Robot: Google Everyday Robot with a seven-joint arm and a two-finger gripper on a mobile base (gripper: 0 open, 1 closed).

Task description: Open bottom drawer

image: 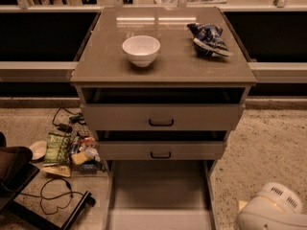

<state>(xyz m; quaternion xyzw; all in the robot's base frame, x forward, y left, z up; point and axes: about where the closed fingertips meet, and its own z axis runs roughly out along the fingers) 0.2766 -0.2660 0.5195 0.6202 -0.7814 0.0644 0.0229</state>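
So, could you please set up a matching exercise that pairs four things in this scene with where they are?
Things:
1. white bowl
2. blue bag
3. bottom drawer
4. white robot part

Places:
A. lower right corner of the view
B. cabinet top, right side
C. pulled out, lowest of the three
D. cabinet top, left of centre

Pairs: 1-D, 2-B, 3-C, 4-A.

The gripper is not in view.

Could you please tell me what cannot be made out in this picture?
Bottom drawer: front and handle cut off by the lower edge, camera view.
Gripper: out of frame; only the white arm casing shows, bottom right.
Top drawer: inside shadowed under the cabinet top.
Floor packets: labels too small.
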